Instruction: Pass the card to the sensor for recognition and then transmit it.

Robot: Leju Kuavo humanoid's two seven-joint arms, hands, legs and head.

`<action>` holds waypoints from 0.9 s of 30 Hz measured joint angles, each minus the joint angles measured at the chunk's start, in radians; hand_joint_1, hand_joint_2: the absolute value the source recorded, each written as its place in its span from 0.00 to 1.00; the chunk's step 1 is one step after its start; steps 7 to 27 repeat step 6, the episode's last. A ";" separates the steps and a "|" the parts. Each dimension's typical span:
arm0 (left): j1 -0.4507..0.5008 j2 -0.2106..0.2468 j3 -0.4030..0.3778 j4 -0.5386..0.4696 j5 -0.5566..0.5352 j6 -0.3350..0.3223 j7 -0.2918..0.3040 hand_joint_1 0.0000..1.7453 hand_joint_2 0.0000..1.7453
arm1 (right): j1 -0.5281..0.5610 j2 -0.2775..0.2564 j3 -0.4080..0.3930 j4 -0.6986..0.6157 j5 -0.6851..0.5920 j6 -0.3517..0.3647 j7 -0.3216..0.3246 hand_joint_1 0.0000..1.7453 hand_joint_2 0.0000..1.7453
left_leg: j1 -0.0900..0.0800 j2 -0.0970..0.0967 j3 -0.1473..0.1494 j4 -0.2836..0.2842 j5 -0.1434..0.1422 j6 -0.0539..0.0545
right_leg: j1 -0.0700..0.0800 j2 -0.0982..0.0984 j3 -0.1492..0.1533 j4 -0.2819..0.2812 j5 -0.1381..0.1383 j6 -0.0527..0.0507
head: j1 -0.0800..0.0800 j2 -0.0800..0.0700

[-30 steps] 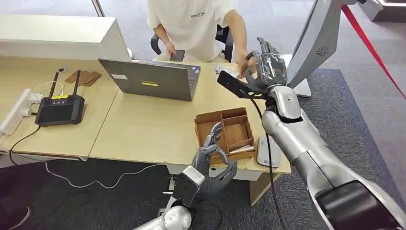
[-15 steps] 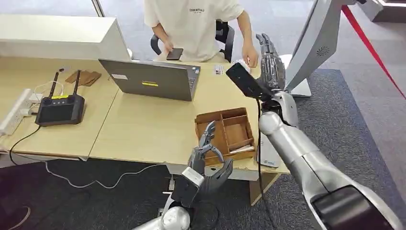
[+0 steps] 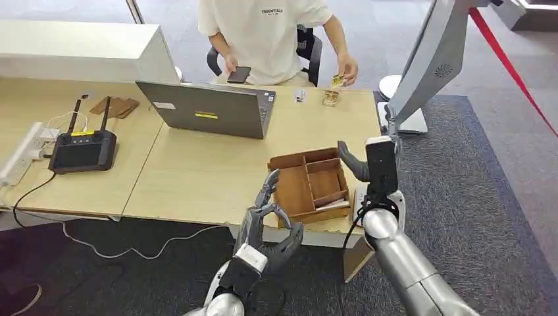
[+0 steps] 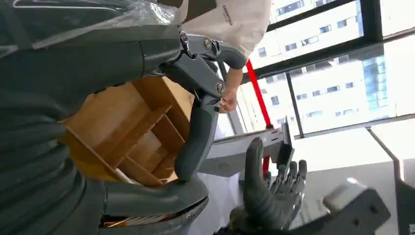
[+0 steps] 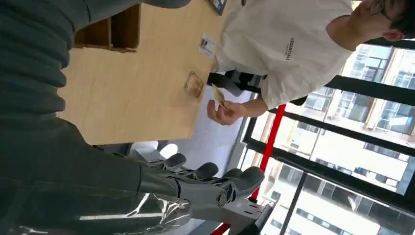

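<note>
Wooden compartmented box (image 3: 309,181) between two empty, spread-fingered hands: left (image 3: 266,220), right (image 3: 358,164).

Small dark lettering across the chest of the person's pale T-shirt (image 3: 271,11), seemingly "ESSENTIALS". Yellow label on the laptop (image 3: 206,115) lid, too small to read.
</note>
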 joint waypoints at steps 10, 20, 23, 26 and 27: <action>0.043 0.019 0.052 -0.048 -0.050 0.000 0.036 0.00 1.00 | 0.136 -0.016 -0.049 -0.163 -0.022 0.000 -0.073 0.00 1.00 | 0.000 0.000 0.000 0.000 0.000 0.000 | 0.000 0.000 0.000 0.000 0.000 0.000 | 0.000 0.000; 0.043 0.019 0.052 -0.048 -0.050 0.000 0.036 0.00 1.00 | 0.136 -0.016 -0.049 -0.163 -0.022 0.000 -0.073 0.00 1.00 | 0.000 0.000 0.000 0.000 0.000 0.000 | 0.000 0.000 0.000 0.000 0.000 0.000 | 0.000 0.000; 0.043 0.019 0.052 -0.048 -0.050 0.000 0.036 0.00 1.00 | 0.136 -0.016 -0.049 -0.163 -0.022 0.000 -0.073 0.00 1.00 | 0.000 0.000 0.000 0.000 0.000 0.000 | 0.000 0.000 0.000 0.000 0.000 0.000 | 0.000 0.000; 0.043 0.019 0.052 -0.048 -0.050 0.000 0.036 0.00 1.00 | 0.136 -0.016 -0.049 -0.163 -0.022 0.000 -0.073 0.00 1.00 | 0.000 0.000 0.000 0.000 0.000 0.000 | 0.000 0.000 0.000 0.000 0.000 0.000 | 0.000 0.000; 0.043 0.019 0.052 -0.048 -0.050 0.000 0.036 0.00 1.00 | 0.136 -0.016 -0.049 -0.163 -0.022 0.000 -0.073 0.00 1.00 | 0.000 0.000 0.000 0.000 0.000 0.000 | 0.000 0.000 0.000 0.000 0.000 0.000 | 0.000 0.000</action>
